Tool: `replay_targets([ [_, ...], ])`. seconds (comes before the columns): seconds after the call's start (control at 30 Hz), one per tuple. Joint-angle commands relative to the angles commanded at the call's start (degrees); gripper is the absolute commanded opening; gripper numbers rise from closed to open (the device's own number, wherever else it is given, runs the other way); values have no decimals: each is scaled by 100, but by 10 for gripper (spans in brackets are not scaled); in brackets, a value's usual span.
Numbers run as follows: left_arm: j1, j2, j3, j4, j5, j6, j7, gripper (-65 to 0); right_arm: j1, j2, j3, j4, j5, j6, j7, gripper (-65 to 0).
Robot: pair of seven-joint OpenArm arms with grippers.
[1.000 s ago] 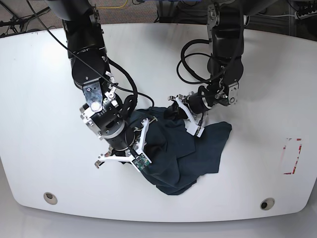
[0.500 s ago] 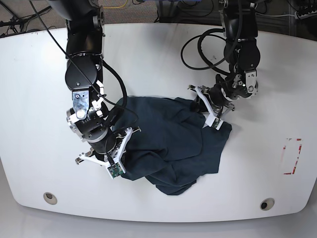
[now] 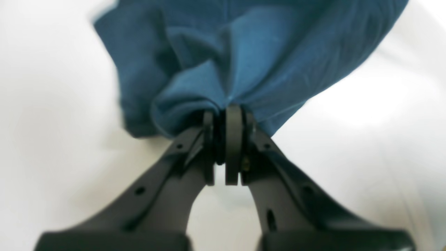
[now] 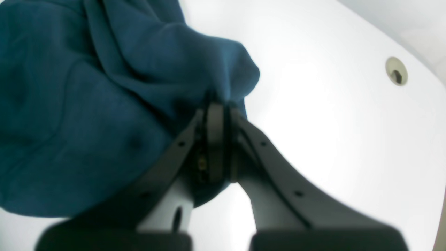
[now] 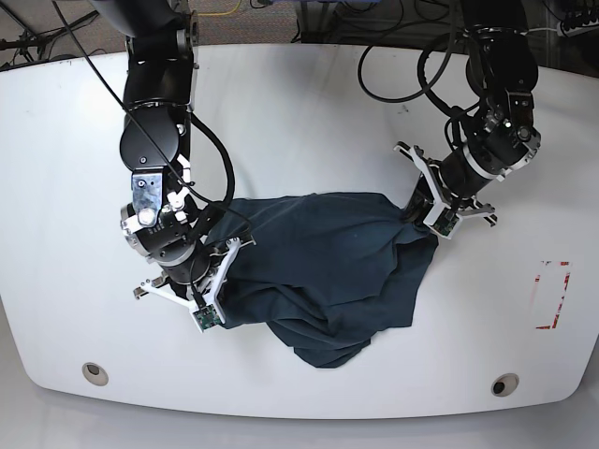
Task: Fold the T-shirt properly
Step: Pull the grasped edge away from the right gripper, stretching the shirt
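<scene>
T-shirt lies bunched on the table, each arm's jaws clamped tight on its fabric.

Both wrist views are blurred, and the T-shirt runs off the top edge of each. In the base view, cloth hides both grippers' fingertips; the red-marked patch at right is perhaps tape.

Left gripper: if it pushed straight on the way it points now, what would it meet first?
The T-shirt itself. The left gripper is shut on a bunched fold, and more blue cloth fills the view straight ahead; white table shows only to the sides. Depth beyond the fold is unclear.
</scene>
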Motion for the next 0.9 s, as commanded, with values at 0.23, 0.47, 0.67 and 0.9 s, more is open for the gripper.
replay_targets([
  [0.23, -360, -62, -308, 70, 26, 0, -44, -650, 343, 18, -299, -422, 0, 9, 0, -650],
  [0.47, -993, -53, -615, 97, 0, 9, -26, -650, 756, 18, -316, -651, 0, 264, 0, -650],
  [0.67, -1618, -62, -659, 105, 0, 9, -9, -650, 1292, 18, -316, -967, 0, 396, 0, -650],
  [0.9, -2505, -176, -659, 88, 53, 176, -9, -650, 1934, 35, -316, -1143, 0, 396, -9, -650],
])
